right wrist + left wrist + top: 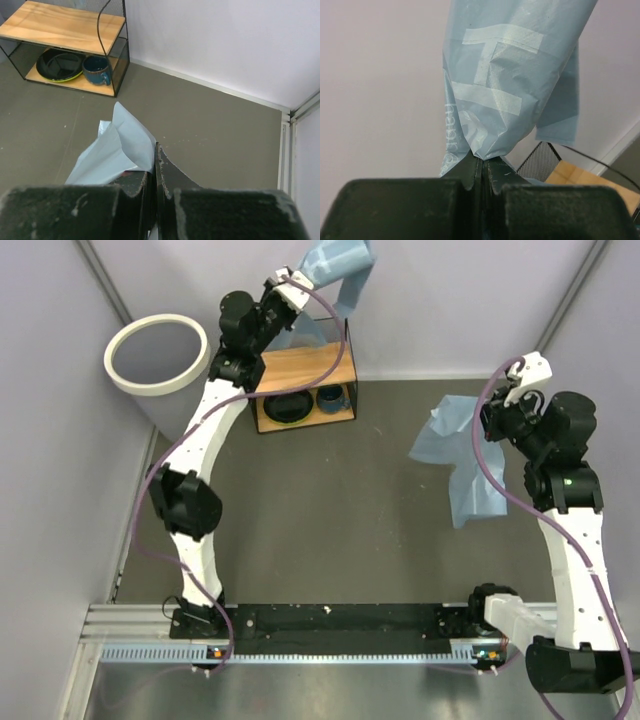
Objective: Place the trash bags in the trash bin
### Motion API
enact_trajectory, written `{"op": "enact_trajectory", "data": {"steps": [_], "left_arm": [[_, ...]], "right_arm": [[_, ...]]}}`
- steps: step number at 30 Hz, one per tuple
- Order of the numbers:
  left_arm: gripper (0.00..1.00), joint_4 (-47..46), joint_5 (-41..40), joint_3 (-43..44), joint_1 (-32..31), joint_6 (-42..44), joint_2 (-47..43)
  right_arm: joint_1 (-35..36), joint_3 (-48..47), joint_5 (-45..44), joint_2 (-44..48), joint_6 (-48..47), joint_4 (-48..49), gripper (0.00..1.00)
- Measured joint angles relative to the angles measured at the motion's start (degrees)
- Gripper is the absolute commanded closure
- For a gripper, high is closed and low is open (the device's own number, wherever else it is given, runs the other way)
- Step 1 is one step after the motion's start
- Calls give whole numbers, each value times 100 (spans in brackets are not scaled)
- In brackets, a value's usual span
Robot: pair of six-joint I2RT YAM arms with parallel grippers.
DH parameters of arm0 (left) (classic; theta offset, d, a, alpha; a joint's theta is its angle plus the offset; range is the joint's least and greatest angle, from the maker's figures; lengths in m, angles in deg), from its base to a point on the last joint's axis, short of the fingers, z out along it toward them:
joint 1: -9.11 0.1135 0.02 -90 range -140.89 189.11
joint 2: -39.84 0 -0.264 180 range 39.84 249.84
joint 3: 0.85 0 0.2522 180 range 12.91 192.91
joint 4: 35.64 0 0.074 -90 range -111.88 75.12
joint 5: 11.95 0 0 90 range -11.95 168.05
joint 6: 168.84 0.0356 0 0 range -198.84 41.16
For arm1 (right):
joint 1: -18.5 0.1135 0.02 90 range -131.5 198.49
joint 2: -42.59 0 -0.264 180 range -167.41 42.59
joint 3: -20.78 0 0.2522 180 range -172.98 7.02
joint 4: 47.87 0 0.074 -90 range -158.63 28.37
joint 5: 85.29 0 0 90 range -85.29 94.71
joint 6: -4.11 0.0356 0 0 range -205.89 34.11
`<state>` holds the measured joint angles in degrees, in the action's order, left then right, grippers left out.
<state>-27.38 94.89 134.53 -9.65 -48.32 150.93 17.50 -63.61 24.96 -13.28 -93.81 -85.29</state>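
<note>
Nothing in the trash bin point(110, 358) yet, judging by its bare interior seen from above; on that count, barely begun. Both bags up off the bench point(340, 520), though, one in each grip.

For the left jaws: clenched on a pinch of the first trash bag point(505, 90), blue film with white lettering fanning up from the shut tips. Held high by the back wall, above the wooden shelf point(300, 365) and to the right of the bin, not over its mouth.

For the right jaws: clenched likewise, on a corner of the second trash bag point(450, 450) (the rest hanging loose toward the bench, touching it or not: impossible to tell). Well apart from the bin, on the far side of the shelf.

Left to do, as a judgement: swing the first bag leftward over the white ring and let go. Then carry the second across, past the shelf with its dark bowl point(287, 407) and cup point(332, 397), and drop it in too. Likely snag: floppy film draping over the rim instead of falling inside.
</note>
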Motion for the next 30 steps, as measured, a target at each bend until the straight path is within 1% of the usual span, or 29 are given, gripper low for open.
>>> {"op": "enact_trajectory", "data": {"steps": [5,8,11,14,20,21,24,25,27,28,30], "left_arm": [[100,-245,131,-184,223,-9,778],[100,-299,133,-452,275,168,1082],[100,-306,133,-476,299,417,1355],[100,-304,133,-490,321,621,1497],[100,-254,234,-640,448,1082,1506],[98,-223,249,-697,485,1167,1506],[61,-76,297,-887,584,1322,1506],[46,4,326,-944,612,1349,1506],[38,103,400,-1086,654,1335,1482],[27,153,472,-1209,671,1287,1434],[19,295,614,-1405,695,1200,1303]], "right_arm": [[0,63,-26,-37,0,-4,100],[0,74,-26,-76,0,2,100],[0,92,-28,-90,0,-11,100],[0,94,-26,-87,-4,-2,100],[0,127,-24,-92,0,-7,100],[0,127,-24,-92,2,-7,100],[0,127,-7,-92,2,-4,100],[0,127,0,-92,2,-7,100],[0,127,37,-92,2,-7,100],[0,127,57,-92,2,-4,100],[0,127,109,-98,4,-15,100]]}}
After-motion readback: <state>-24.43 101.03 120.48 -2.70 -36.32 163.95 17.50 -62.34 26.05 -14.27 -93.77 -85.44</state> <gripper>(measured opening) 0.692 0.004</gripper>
